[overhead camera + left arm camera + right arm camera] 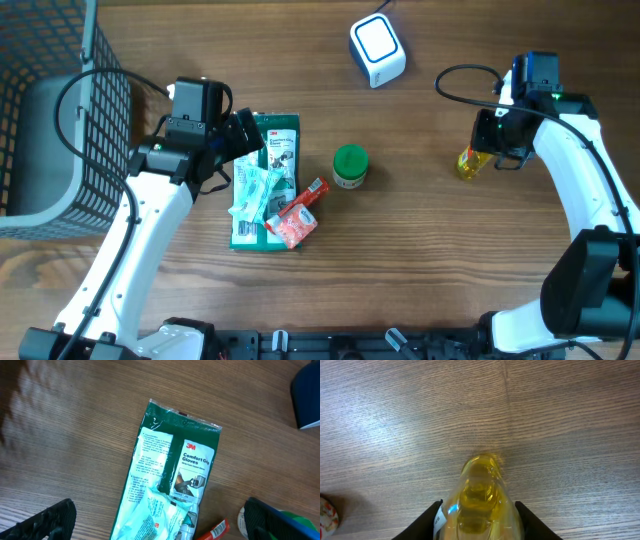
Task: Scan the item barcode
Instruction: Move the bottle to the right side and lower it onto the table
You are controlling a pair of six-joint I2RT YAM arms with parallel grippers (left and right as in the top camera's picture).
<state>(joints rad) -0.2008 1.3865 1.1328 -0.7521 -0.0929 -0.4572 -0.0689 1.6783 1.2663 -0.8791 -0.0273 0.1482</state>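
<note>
**Right pincer opening around yellow bottle, left pincer spread over gloves pack**

The right pincer (478, 516) was opening around a small clear bottle (479, 485) with yellow liquid inside. Its dark fingers (422, 521) were at both sides of the bottle's body. From above, the bottle (468, 162) sat at the right side of the desk (430, 270), below and right of the scanner (377, 50) and well apart from it. I couldn't tell whether the bottle's end touched the wood or hung just over it. No barcode was readable on it.

The left pincer (157, 522) was released, jaws wide apart, grasping nothing. It hung over the upper part of a green 3M gloves pack (177, 467) that lay flat and looked sealed. A clear teal-printed packet (255, 190) lay across the pack's lower half. A red packet (297, 218) overlapped the pack's lower right corner.

A small jar (350, 166) with a green lid stood upright just right of the pack. The lid was on and the contents were hidden.

A grey plastic basket (105, 120) stood at the far left edge. A grey insert (50, 150) sat inside it, and I saw nothing else in there.

The scanner was white with a blue rim, at the top centre of the desk, with nothing touching it.
</note>
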